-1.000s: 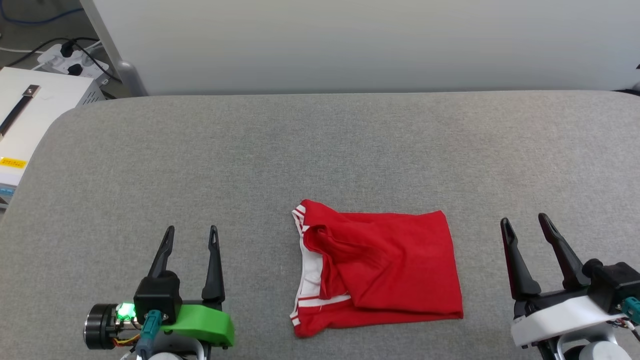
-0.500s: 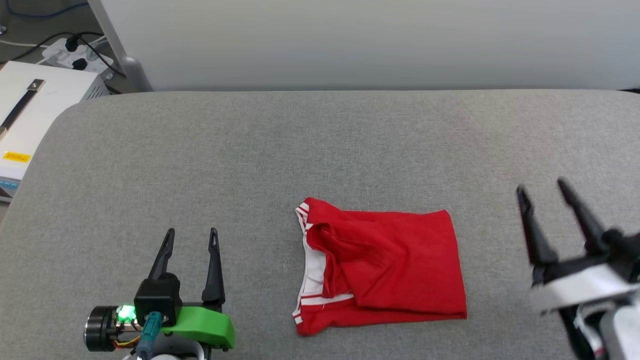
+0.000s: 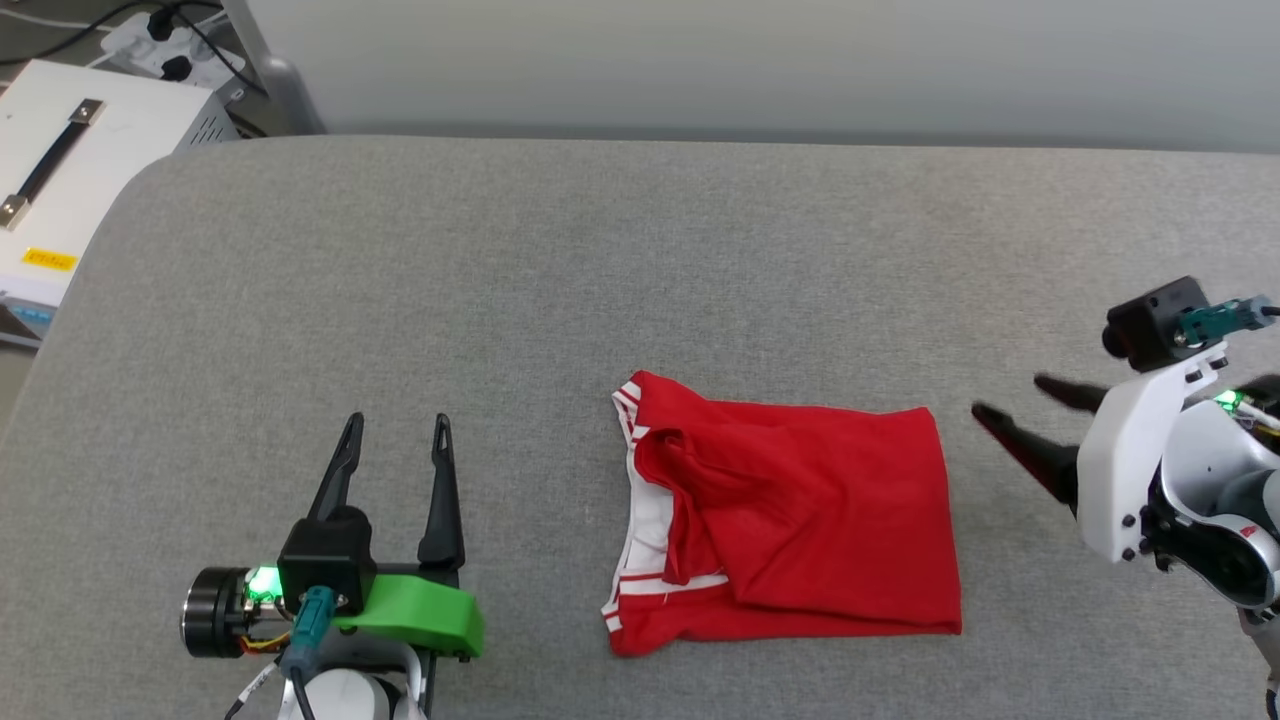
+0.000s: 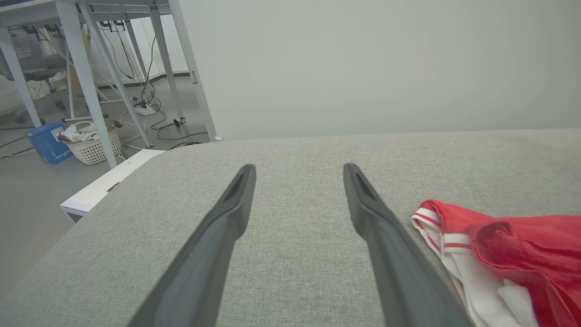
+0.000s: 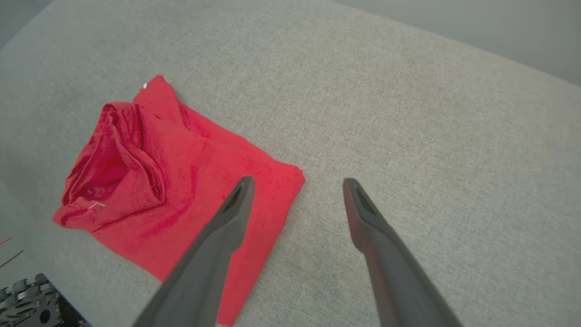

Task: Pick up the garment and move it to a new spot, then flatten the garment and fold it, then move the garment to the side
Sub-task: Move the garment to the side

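The garment point(image 3: 800, 520) lies folded into a rough square on the grey table point(image 3: 600, 260), red with white, striped sleeve trim along its left edge. The left wrist view shows it at lower right point(image 4: 508, 254), the right wrist view at left point(image 5: 181, 168). My left gripper point(image 3: 395, 432) rests open at lower left, fingers pointing away, well left of the garment. My right gripper point(image 3: 1010, 398) is open at the right, raised and turned so its fingers point left toward the garment's upper right corner, a short gap away. Nothing is held.
The table's rounded back-left corner point(image 3: 150, 180) drops off to a white box with a black handle point(image 3: 60, 170) and a power strip point(image 3: 160, 40). A pale wall point(image 3: 760, 60) stands behind the table. Table legs, cables and a basket point(image 4: 93, 143) sit on the floor.
My right arm has swung its gripper from pointing away to pointing left at the garment's corner. The head camera has shifted slightly. The left gripper and garment stay put.
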Robot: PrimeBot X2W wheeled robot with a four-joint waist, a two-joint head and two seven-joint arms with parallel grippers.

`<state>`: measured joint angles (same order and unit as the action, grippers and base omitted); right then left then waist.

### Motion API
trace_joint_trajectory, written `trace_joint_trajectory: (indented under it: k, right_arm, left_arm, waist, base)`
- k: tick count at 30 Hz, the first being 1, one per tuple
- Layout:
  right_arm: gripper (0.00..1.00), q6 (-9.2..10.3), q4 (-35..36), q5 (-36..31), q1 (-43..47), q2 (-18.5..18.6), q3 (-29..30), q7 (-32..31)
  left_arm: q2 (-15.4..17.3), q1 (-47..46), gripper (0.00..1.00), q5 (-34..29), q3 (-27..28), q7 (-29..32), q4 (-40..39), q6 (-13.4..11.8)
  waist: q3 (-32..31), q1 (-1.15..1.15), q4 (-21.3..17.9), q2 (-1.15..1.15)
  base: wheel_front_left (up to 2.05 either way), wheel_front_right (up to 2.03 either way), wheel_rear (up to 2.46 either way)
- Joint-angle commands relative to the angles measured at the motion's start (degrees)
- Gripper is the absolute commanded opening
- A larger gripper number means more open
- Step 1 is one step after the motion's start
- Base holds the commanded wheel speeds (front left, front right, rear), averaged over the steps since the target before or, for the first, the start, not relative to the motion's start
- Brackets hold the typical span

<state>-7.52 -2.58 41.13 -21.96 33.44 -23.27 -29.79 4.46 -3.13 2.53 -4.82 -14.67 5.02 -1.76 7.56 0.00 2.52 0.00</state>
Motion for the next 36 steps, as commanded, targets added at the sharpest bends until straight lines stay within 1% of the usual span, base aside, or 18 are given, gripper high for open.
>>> trace_joint_trajectory:
  k: [1,5,9,16,20,23,24,25,26,28,31,36]
  right_arm:
    - [1.00,0.03,-0.38,3.00,-0.75,0.88,-0.69,-3.56]
    - [1.00,0.03,-1.94,9.64,-0.03,2.10,-0.97,-10.69]
    - [1.00,0.03,-4.20,12.54,0.72,1.55,-1.17,-13.35]
    - [1.00,0.03,-8.66,13.47,0.04,-1.61,-3.25,-12.59]
    - [1.00,0.03,-11.92,13.86,0.70,-3.33,-5.80,-11.59]
    - [1.00,0.03,-13.17,14.10,1.25,-4.16,-7.89,-9.60]
    - [0.68,0.03,-13.09,14.40,1.29,-4.22,-8.72,-8.91]
    - [0.43,0.03,-13.09,14.46,1.20,-4.17,-9.01,-7.84]
    - [0.00,0.03,-12.90,14.30,0.91,-3.89,-9.67,-6.74]
    - [0.00,0.03,-11.71,13.26,-0.19,-2.63,-11.06,-4.29]
    - [0.00,0.03,-10.37,13.61,-1.89,-1.73,-11.20,-0.65]
    - [0.00,0.03,-6.41,10.65,-5.68,2.11,-13.34,4.00]
  left_arm:
    - [-0.34,-1.25,1.00,0.39,-0.11,-0.33,-0.05,0.06]
    - [-0.63,-2.48,1.00,0.53,-0.79,-0.33,0.01,0.25]
    - [-0.88,-3.72,1.00,0.64,-1.37,-0.33,-0.33,0.22]
    - [-1.09,-5.59,1.00,0.45,-1.83,-0.33,-0.52,0.19]
    - [-1.20,-6.37,1.00,0.47,-2.25,-0.33,-0.34,0.19]
    - [-1.29,-6.77,1.00,0.58,-2.62,-0.33,-0.02,0.13]
    - [-1.31,-6.79,1.00,0.67,-2.60,-0.33,0.09,0.04]
    - [-1.32,-6.76,1.00,0.72,-2.56,-0.33,0.17,-0.02]
    - [-1.34,-6.66,1.00,0.76,-2.52,-0.33,0.28,-0.06]
    - [-1.36,-6.36,1.00,0.77,-2.38,-0.33,0.54,-0.11]
    - [-1.35,-5.58,1.00,0.68,-1.68,-0.33,0.56,-0.40]
    - [-1.25,-3.93,1.00,0.59,-0.73,-0.33,0.41,-0.43]
  waist:
    - [1.14,0.00,0.88,0.00]
    - [2.88,0.00,2.36,0.00]
    - [4.90,0.00,3.99,0.00]
    - [8.05,0.00,5.98,0.00]
    - [9.15,0.00,6.69,0.00]
    - [9.34,0.00,7.13,0.00]
    - [9.26,0.00,7.15,0.00]
    - [9.11,0.00,7.12,0.00]
    - [8.87,0.00,7.08,0.00]
    - [8.22,0.00,6.95,0.00]
    - [7.00,0.00,6.02,0.00]
    - [4.79,0.00,2.82,0.00]
  base:
    - [0.00,0.00,0.00]
    - [0.00,0.00,0.00]
    - [0.00,0.00,0.00]
    - [0.00,0.00,0.00]
    - [0.00,0.00,0.00]
    - [0.00,0.00,0.00]
    - [0.00,0.00,0.00]
    - [0.00,0.00,0.00]
    - [0.00,0.00,0.00]
    - [0.00,0.00,0.00]
    - [0.00,0.00,0.00]
    - [0.00,0.00,0.00]
